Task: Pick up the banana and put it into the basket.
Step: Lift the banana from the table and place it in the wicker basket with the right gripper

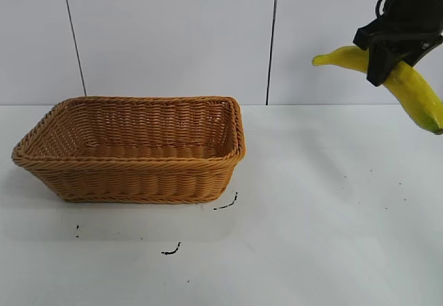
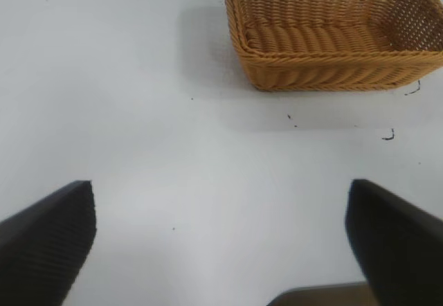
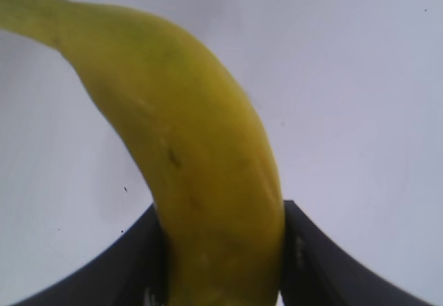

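We see the right hand (image 1: 392,62) high at the upper right of the exterior view, well above the white surface (image 1: 325,202). It is grasping the banana (image 1: 408,84) around its middle, with one dark finger on each side of the fruit; in the right wrist view the two fingers (image 3: 131,264) press against the yellow skin (image 3: 201,174). The banana hangs in the air and touches nothing else. One end points toward the basket side, and the other end drops lower toward the right edge.

The basket (image 1: 131,181) stands on the surface at the left, well apart from the banana, and we see nothing inside it. Some small black marks (image 1: 171,250) lie on the surface just before it.

The left hand (image 2: 221,244) hovers over the bare surface with its fingers (image 2: 48,240) spread wide and nothing between them; the basket (image 2: 332,77) lies farther off in that view.
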Robot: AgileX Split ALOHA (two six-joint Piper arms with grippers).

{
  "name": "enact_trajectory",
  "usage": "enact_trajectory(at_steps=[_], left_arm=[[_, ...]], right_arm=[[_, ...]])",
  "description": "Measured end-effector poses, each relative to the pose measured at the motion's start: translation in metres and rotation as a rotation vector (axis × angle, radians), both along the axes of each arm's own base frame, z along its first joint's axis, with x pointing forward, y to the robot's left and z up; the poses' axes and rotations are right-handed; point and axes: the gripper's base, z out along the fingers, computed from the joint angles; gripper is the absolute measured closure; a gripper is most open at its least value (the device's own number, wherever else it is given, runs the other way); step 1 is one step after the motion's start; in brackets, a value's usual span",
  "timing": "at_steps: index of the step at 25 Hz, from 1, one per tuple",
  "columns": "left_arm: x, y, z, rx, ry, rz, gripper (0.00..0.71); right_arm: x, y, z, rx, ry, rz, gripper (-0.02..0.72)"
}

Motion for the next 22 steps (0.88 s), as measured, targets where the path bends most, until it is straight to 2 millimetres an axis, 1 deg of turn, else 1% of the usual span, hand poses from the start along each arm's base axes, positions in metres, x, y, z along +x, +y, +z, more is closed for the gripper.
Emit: enact_trajectory(at_steps=[2, 5, 8, 10, 12, 16, 18, 22], left_arm=[[0.0, 0.0, 0.0, 0.0, 0.0, 0.0, 0.015], [0.0, 0.0, 0.0, 0.0, 0.0, 0.0, 0.015], [0.0, 0.0, 0.0, 0.0, 0.0, 0.0, 0.015], [0.0, 0.0, 0.0, 0.0, 0.0, 0.0, 0.015], [0.0, 0.0, 0.0, 0.0, 0.0, 0.0, 0.015], [0.0, 0.0, 0.0, 0.0, 0.0, 0.0, 0.015], [0.0, 0.0, 0.0, 0.0, 0.0, 0.0, 0.015], [0.0, 0.0, 0.0, 0.0, 0.0, 0.0, 0.015]], right_arm=[[0.002, 0.006, 0.009, -0.005, -0.028, 0.032, 0.381], [0.005, 0.027, 0.018, -0.021, -0.055, 0.11, 0.381], [0.006, 0.061, 0.024, -0.032, -0.092, 0.212, 0.381], [0.004, 0.087, 0.025, -0.043, -0.107, 0.291, 0.381], [0.0, 0.117, 0.024, -0.059, -0.133, 0.39, 0.381], [-0.01, 0.176, 0.013, -0.101, -0.191, 0.592, 0.381], [-0.016, 0.204, 0.003, -0.134, -0.226, 0.698, 0.381], [-0.025, 0.252, -0.022, -0.192, -0.299, 0.854, 0.381]])
